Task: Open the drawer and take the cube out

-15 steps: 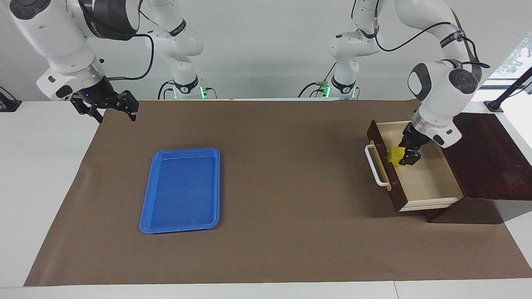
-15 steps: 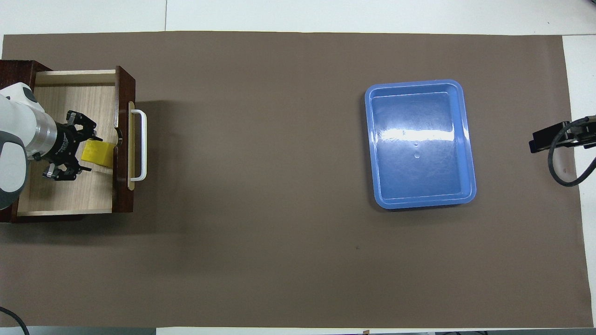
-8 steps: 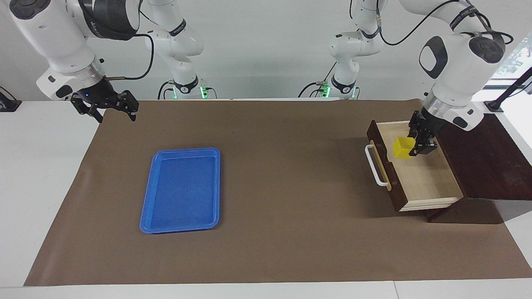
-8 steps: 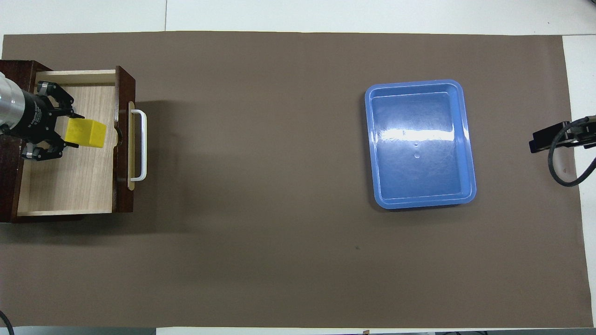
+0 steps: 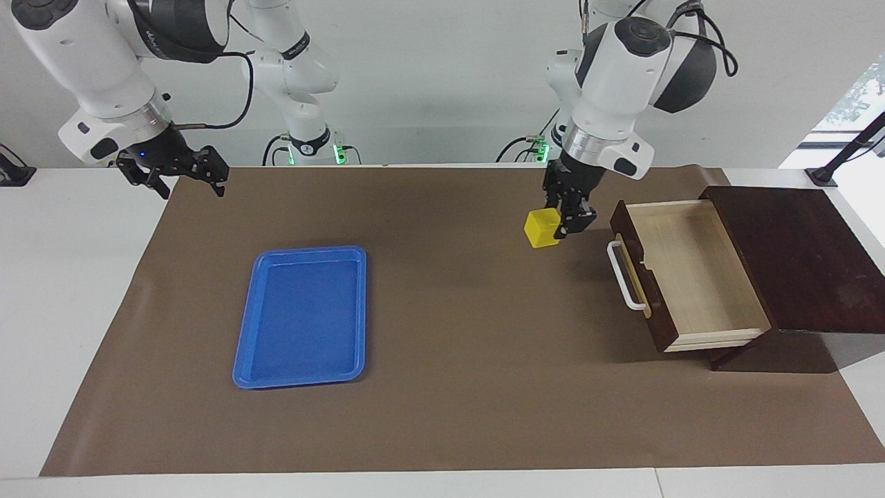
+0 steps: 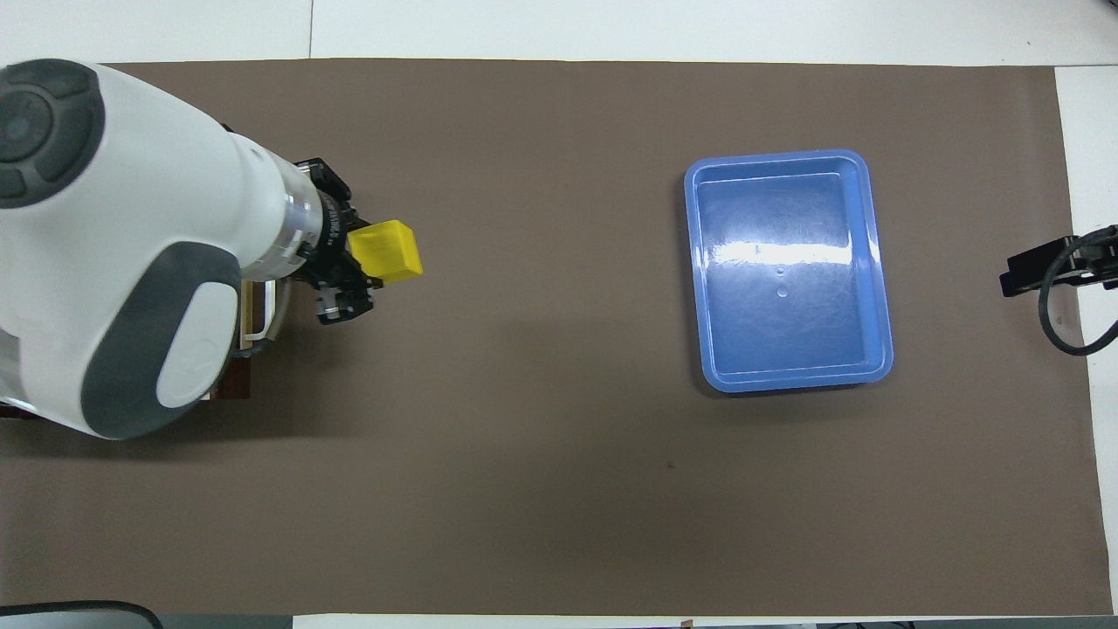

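The yellow cube (image 5: 541, 229) (image 6: 385, 252) hangs in the air over the brown mat, just in front of the drawer's front. My left gripper (image 5: 561, 225) (image 6: 354, 258) is shut on it, gripping it from the drawer's side. The drawer (image 5: 691, 270) stands pulled out of its dark wooden box (image 5: 795, 256), its pale wood interior bare and its white bar handle (image 5: 626, 277) facing the table's middle. In the overhead view the left arm covers most of the drawer. My right gripper (image 5: 173, 176) (image 6: 1048, 262) waits open in the air over the mat's edge at the right arm's end.
A flat blue tray (image 5: 301, 315) (image 6: 786, 271) lies on the brown mat (image 5: 449, 346) toward the right arm's end, with nothing in it. The mat covers most of the white table.
My left gripper has lifted the cube out of the drawer and carried it over the drawer's front toward the table's middle. The right arm has barely moved.
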Motion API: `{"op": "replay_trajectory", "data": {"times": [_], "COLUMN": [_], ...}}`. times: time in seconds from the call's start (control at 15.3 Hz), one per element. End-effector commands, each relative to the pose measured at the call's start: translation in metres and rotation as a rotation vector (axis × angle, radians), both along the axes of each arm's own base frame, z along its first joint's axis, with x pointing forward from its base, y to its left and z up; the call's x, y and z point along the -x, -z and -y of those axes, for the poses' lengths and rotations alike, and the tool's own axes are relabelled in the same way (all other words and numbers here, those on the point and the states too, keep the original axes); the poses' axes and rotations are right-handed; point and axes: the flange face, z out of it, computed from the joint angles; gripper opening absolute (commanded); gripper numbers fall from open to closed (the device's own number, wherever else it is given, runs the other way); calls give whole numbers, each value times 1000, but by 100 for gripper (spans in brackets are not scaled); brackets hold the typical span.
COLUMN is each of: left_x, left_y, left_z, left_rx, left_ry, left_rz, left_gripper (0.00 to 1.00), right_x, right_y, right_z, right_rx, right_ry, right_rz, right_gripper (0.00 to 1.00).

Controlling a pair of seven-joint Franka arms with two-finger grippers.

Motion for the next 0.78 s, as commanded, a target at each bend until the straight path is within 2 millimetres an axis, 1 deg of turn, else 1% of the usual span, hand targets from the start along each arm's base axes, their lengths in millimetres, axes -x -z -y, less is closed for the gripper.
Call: {"op": "replay_trajectory", "data": {"times": [0.0, 0.07, 0.13, 0.2, 0.26, 0.33, 0.39, 0.46, 0.52, 0.72], "left_x": [37, 45, 49, 46, 45, 45, 44, 45, 45, 41], "left_y": [23, 33, 44, 52, 64, 67, 72, 73, 74, 78], "left_z": [32, 42, 53, 56, 64, 70, 75, 79, 80, 83], "left_rx": [101, 114, 125, 133, 134, 142, 151, 157, 161, 169], "left_ry": [-103, -90, -81, -83, -75, -68, -67, -68, -84, -93], "left_rz": [62, 83, 98, 108, 105, 114, 125, 129, 125, 132], "left_gripper": [0, 0, 0, 0, 0, 0, 0, 0, 0, 0], "right_x": [10, 11, 16, 19, 24, 29, 31, 29, 28, 10], "right_y": [-4, 1, 7, 19, 30, 43, 53, 61, 68, 107], "right_z": [-2, -4, -8, -13, -19, -27, -34, -44, -60, -96], "right_rx": [-7, -28, -57, -96, -124, -138, -170, -222, -248, -322], "right_ry": [-18, -5, 42, 140, 244, 324, 444, 548, 596, 724], "right_rz": [-18, -22, -13, 8, 22, 12, -4, -31, -60, -169], "right_gripper": [100, 100, 100, 100, 100, 100, 100, 100, 100, 100]}}
